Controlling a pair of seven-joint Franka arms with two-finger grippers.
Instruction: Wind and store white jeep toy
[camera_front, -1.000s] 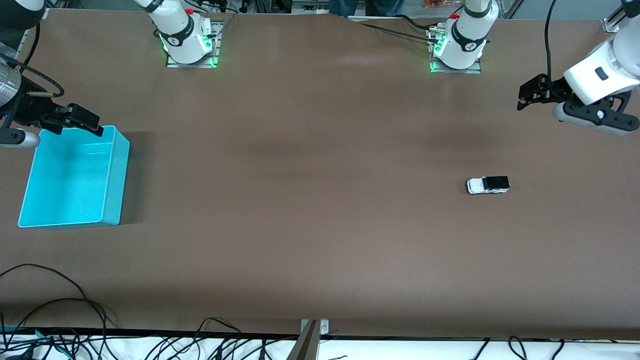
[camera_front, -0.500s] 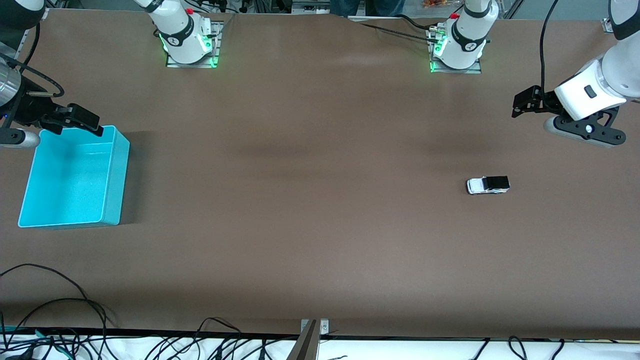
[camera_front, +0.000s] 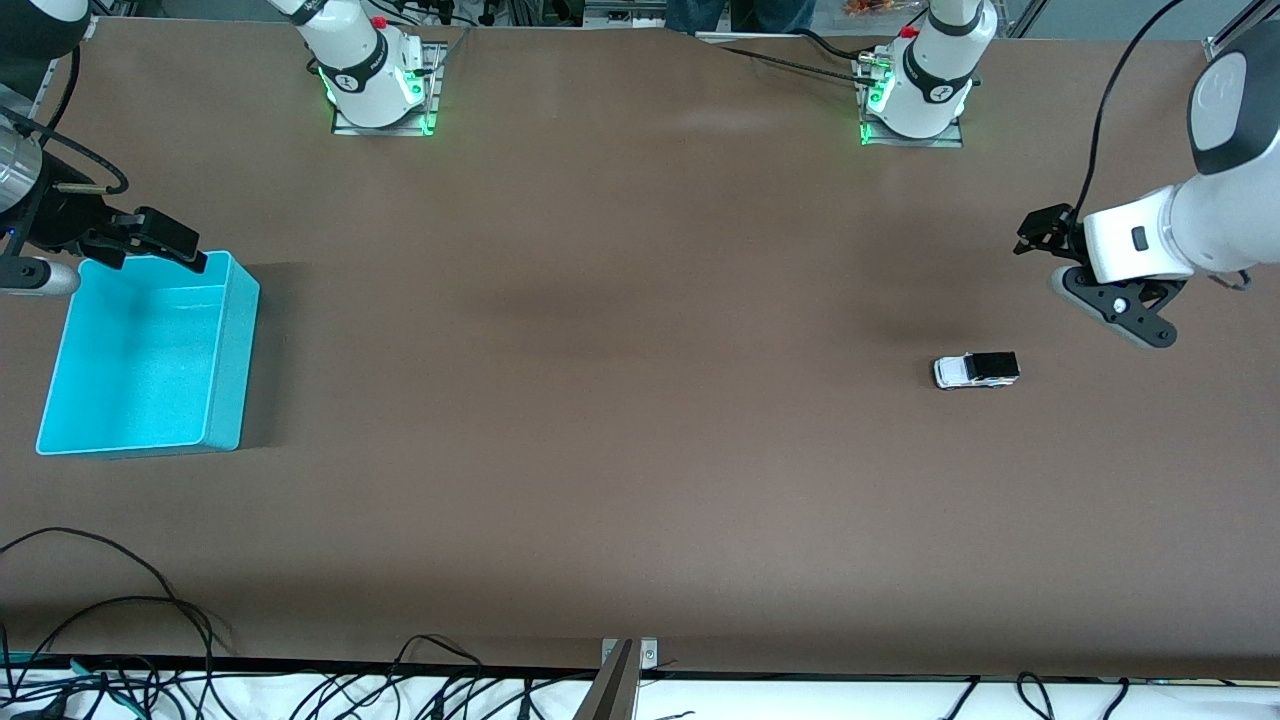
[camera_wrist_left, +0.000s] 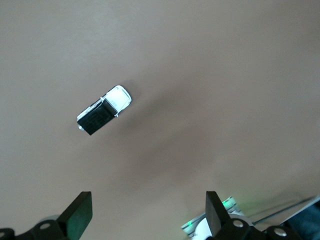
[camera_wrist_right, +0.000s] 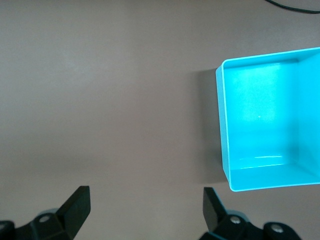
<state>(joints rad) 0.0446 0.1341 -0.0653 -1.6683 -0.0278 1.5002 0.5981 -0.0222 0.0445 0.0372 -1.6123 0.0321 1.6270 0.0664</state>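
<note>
clearly the left gripper (camera_front: 1040, 232) is the nearer one – it hangs with fingers wide over bare table. the white jeep toy (camera_front: 976, 370) lies nearer the front camera, its long axis along the table. the right gripper (camera_front: 160, 240), also wide, waits over the table beside the cyan bin (camera_front: 228, 350).

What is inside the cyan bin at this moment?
Nothing shows inside the cyan bin: its floor looks bare in the front and right wrist views. The right claw covers one corner in the front view. The white jeep toy stands on the table.
</note>
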